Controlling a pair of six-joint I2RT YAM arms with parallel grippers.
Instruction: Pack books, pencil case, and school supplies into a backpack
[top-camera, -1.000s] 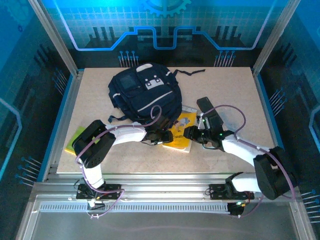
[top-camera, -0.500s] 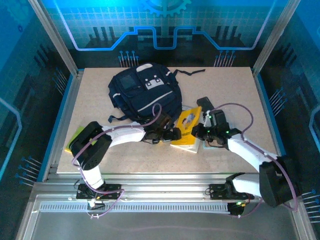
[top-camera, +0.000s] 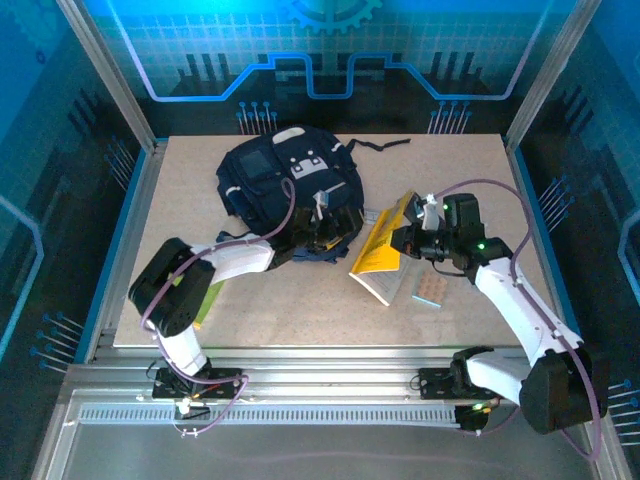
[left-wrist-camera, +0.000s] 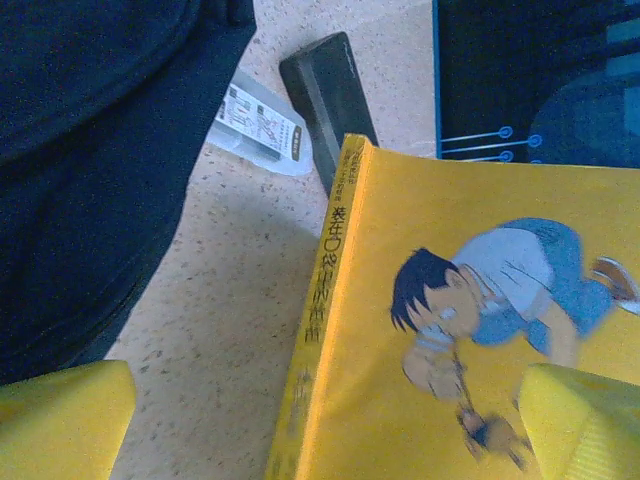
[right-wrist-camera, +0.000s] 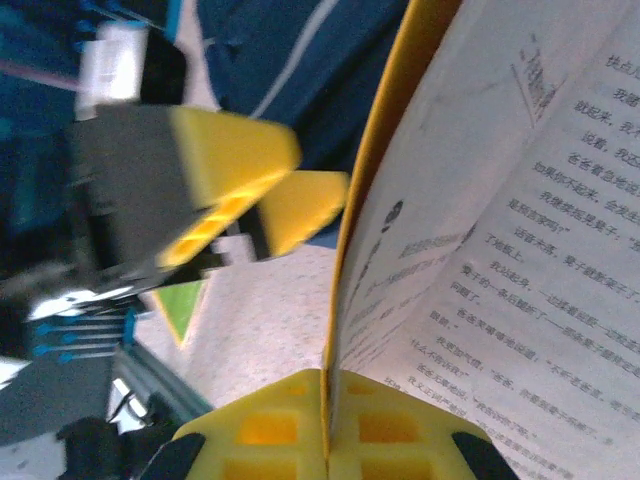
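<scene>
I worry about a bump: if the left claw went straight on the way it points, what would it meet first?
Most likely the yellow book, tilted up in the shut right claw: its cover lies straight ahead of the open left claw. Depth is unclear.

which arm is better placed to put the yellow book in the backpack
Right. The right gripper is shut on the yellow book, holding it tilted up off the table. The left gripper is open, holding nothing, beside the backpack.
</scene>
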